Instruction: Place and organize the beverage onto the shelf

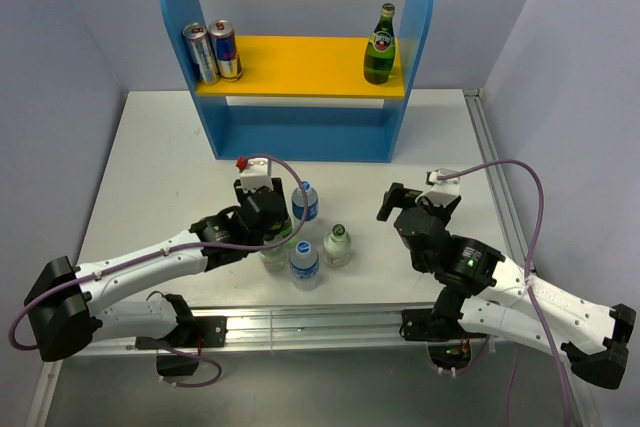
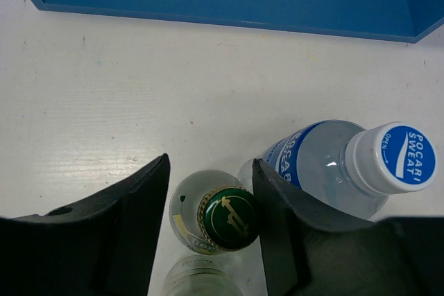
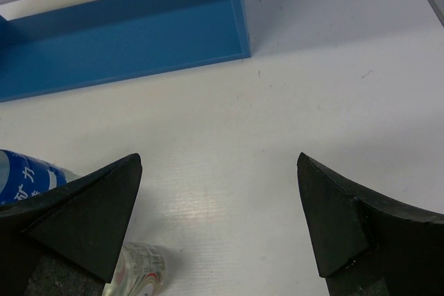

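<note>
Beverage bottle [image 2: 333, 164] reads "POCARI SWEAT"; left jaws apart round green cap [image 2: 227, 217], right jaws apart

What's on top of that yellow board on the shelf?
On the yellow board, two drink cans stand at the left end and one dark green bottle at the right; the middle is bare. Anything behind the cans is hidden.

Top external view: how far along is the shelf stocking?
Done: one dark green glass bottle stands on the yellow upper board of the blue-sided shelf. In hand: the left gripper straddles a green-capped bottle, grip unconfirmed; the right gripper is open, empty. Left: that bottle, two blue-capped clear bottles and a pale dark-capped bottle on the white table.
</note>
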Controlling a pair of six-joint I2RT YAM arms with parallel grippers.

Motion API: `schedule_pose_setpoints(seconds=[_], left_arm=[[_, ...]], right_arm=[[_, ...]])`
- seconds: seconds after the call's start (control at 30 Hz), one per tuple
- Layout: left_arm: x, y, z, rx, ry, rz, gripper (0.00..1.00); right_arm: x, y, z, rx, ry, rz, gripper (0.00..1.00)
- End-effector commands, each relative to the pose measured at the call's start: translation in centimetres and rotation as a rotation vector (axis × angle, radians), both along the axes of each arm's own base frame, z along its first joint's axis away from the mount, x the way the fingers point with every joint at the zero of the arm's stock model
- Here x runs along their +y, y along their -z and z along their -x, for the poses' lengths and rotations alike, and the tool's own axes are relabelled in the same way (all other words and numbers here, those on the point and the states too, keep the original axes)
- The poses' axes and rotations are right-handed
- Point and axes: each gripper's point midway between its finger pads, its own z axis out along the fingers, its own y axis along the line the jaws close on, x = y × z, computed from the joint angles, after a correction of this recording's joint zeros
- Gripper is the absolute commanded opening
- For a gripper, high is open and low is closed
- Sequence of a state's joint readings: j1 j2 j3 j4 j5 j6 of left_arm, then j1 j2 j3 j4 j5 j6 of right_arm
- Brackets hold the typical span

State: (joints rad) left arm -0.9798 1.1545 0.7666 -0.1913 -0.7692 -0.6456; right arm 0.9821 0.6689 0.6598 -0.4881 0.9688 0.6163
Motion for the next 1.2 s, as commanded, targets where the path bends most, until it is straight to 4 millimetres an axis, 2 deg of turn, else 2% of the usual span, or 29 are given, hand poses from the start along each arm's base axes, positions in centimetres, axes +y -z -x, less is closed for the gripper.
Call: schedule_pose_setpoints(seconds=[0.0,0.17,0.27,0.3,0.43,0.5,0.57,0.6,0.7,0.73,0.8,0.83,0.87,0.9,0.97,1.0,1.07,1.1,1.13,1.17], left_arm=[[0.1,-0.6,-0.4,-0.025,-0.028,0.004,0.55],[0.2,-0.1,-0.3,-0.016,-0.032,-0.004,0.47],[0.3,0.3,-0.2,-0.009,-0.038,-0.016,0.34],[0.3,0.3,-0.2,-0.008,-0.038,-0.018,0.23],[0.2,0.2,-0.3,-0.006,-0.048,-0.03,0.0],[0.3,0.0,-0.3,-0.005,-0.05,-0.047,0.0],[-0.1,-1.6,-0.7,-0.02,-0.049,-0.044,0.0],[-0.2,-3.1,-0.9,-0.034,-0.051,-0.036,0.0],[-0.5,-5.8,-1.4,-0.061,-0.044,-0.058,0.0],[-0.8,-8.1,-1.8,-0.085,-0.05,-0.047,0.0],[-1.0,-10.7,-2.3,-0.122,-0.042,-0.064,0.0],[-1.5,-13.3,-2.8,-0.156,-0.043,-0.042,0.0],[-1.5,-14.5,-3.1,-0.172,-0.035,-0.061,0.0],[-1.9,-17.9,-3.5,-0.211,-0.035,-0.011,0.0],[-2.3,-19.9,-4.6,-0.226,-0.019,-0.027,0.0],[-2.3,-23.1,-4.9,-0.266,-0.022,0.017,0.0],[-2.6,-24.6,-6.5,-0.281,-0.008,-0.011,0.0],[-2.4,-28.0,-6.7,-0.327,-0.007,0.036,0.0],[-2.6,-28.1,-8.1,-0.325,-0.013,0.007,0.0],[-3.1,-29.0,-8.7,-0.334,0.009,0.016,0.0]], right_arm=[[-0.5,-0.2,-0.1,-0.025,0.03,-0.015,1.0],[-0.5,-0.1,-0.1,-0.023,0.032,-0.013,1.0],[-0.5,0.0,-0.1,-0.021,0.033,-0.013,1.0],[-0.4,0.0,-0.1,-0.021,0.03,-0.014,1.0],[-0.4,-0.1,-0.1,-0.023,0.031,-0.015,1.0],[-0.3,-0.1,-0.1,-0.023,0.03,-0.018,1.0],[-0.3,-0.1,-0.1,-0.023,0.028,-0.016,1.0],[-0.3,-0.2,-0.1,-0.025,0.026,-0.02,1.0],[-0.4,-0.2,0.0,-0.028,0.025,-0.026,1.0],[-0.4,-0.3,0.0,-0.03,0.024,-0.031,1.0],[-0.5,-0.4,0.0,-0.034,0.024,-0.034,1.0],[-0.5,-0.4,0.0,-0.036,0.023,-0.038,1.0],[-0.5,-0.4,0.1,-0.035,0.023,-0.035,1.0],[-0.6,-0.4,0.1,-0.038,0.023,-0.04,1.0],[-0.6,-0.5,0.2,-0.042,0.018,-0.049,1.0],[-0.6,-0.6,0.2,-0.044,0.017,-0.052,1.0],[-0.5,-0.6,0.2,-0.047,0.011,-0.062,1.0],[-0.5,-0.6,0.2,-0.047,0.01,-0.064,1.0],[-0.4,-0.6,0.2,-0.048,0.007,-0.066,1.0],[-0.3,-0.5,0.2,-0.047,0.001,-0.069,1.0]])
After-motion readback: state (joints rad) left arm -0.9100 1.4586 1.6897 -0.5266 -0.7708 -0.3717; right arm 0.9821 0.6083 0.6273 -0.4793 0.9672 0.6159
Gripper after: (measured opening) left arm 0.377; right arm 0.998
